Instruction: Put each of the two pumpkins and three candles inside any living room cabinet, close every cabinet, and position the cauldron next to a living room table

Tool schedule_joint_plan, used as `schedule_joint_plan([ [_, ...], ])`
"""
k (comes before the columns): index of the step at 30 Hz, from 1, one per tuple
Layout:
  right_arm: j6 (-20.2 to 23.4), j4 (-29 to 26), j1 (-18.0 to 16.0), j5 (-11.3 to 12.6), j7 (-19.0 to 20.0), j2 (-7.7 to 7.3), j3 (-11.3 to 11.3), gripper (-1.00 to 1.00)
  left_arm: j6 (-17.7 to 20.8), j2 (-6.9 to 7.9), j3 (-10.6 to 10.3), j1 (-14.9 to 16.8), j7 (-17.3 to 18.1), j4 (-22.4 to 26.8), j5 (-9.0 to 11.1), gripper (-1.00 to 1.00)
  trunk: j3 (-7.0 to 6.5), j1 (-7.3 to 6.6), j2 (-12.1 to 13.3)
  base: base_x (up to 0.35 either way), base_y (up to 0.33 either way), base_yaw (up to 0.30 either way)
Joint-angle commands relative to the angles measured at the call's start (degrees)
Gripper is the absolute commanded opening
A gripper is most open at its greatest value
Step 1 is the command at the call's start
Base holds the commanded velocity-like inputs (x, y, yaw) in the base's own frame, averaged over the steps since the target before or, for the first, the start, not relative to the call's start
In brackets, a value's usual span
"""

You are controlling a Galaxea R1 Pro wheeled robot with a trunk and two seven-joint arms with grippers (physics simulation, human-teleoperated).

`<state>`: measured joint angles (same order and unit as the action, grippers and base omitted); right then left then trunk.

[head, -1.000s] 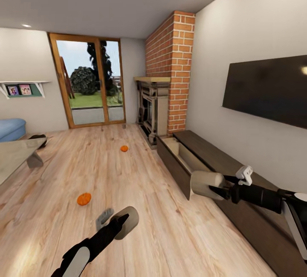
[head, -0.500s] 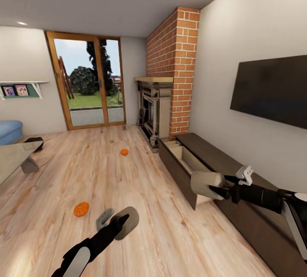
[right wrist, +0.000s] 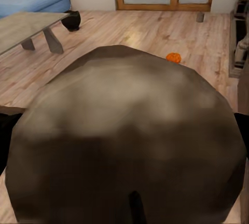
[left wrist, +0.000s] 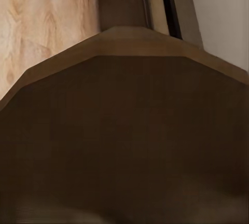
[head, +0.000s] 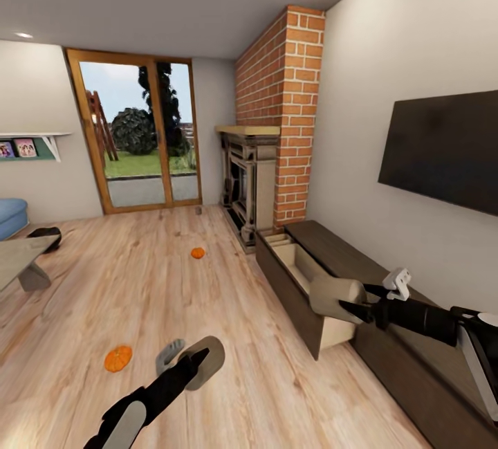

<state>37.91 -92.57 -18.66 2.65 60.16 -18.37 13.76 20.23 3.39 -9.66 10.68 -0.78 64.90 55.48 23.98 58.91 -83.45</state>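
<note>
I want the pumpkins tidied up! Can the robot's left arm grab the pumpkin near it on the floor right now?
Probably not yet. The left gripper is shut on a candle, so it has no free grasp. The near pumpkin lies apart on bare floor, nothing blocking.

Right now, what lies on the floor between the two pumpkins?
Nothing: in the head view, bare wooden floor runs between the near pumpkin and the far pumpkin.

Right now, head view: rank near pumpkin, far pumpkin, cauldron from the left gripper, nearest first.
1. Near pumpkin: on the floor just left of the left gripper.
2. Far pumpkin: mid-floor, ahead.
3. Cauldron: far left, beside the coffee table.
</note>
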Motion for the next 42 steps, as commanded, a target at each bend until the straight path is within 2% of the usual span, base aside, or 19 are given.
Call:
schedule_joint_plan([
  [1, 0.5, 0.0, 0.0, 0.4, 0.1, 0.0, 0.0, -1.0, 0.1, 0.06, -0.1, 0.0, 0.0, 0.1, 0.5, -1.0, 0.06, 0.03, 0.0, 0.345, -0.011, 0.0],
  [10, 0.6, -0.1, 0.0, 0.4, 0.0, 0.08, 0.0, -1.0, -1.0, 0.24, -0.4, -0.1, 0.1, 0.1, 0.5, -1.0, 0.06, 0.03, 0.0, 0.332, -0.071, 0.0],
  [17, 0.6, 0.0, -0.1, 0.4, -0.4, 0.08, 0.0, -1.0, -1.5, 0.32, -0.4, -0.2, 0.4, 0.1, 0.5, -1.0, 0.06, 0.03, 0.0, 0.24, 0.217, -0.005],
  [18, 0.6, 0.0, -0.1, 0.4, -4.0, 0.08, -0.1, -1.0, -1.5, 0.3, -0.4, -0.2, 0.4, 0.1, 0.5, -1.0, 0.05, 0.03, 0.0, 0.221, 0.272, -0.159],
  [20, 0.6, -0.1, -0.1, 0.4, -6.0, 0.08, -0.2, -1.0, -1.5, 0.3, -0.4, -0.2, 0.4, 0.1, 0.5, -1.0, 0.02, 0.03, 0.0, 0.228, 0.259, -0.161],
  [35, 0.5, -0.1, 0.0, 0.4, -6.3, 0.08, -0.5, -1.0, -1.6, 0.3, -0.4, -0.3, 0.4, 0.0, 0.4, -1.0, -0.3, 0.03, 0.0, 0.288, 0.154, -0.134],
  [42, 0.5, -0.1, 0.0, 0.4, -6.3, 0.13, -0.6, -1.0, -1.6, 0.3, -0.4, -0.2, 0.4, 0.0, 0.3, -1.0, -0.46, 0.03, 0.0, 0.319, 0.092, -0.25],
])
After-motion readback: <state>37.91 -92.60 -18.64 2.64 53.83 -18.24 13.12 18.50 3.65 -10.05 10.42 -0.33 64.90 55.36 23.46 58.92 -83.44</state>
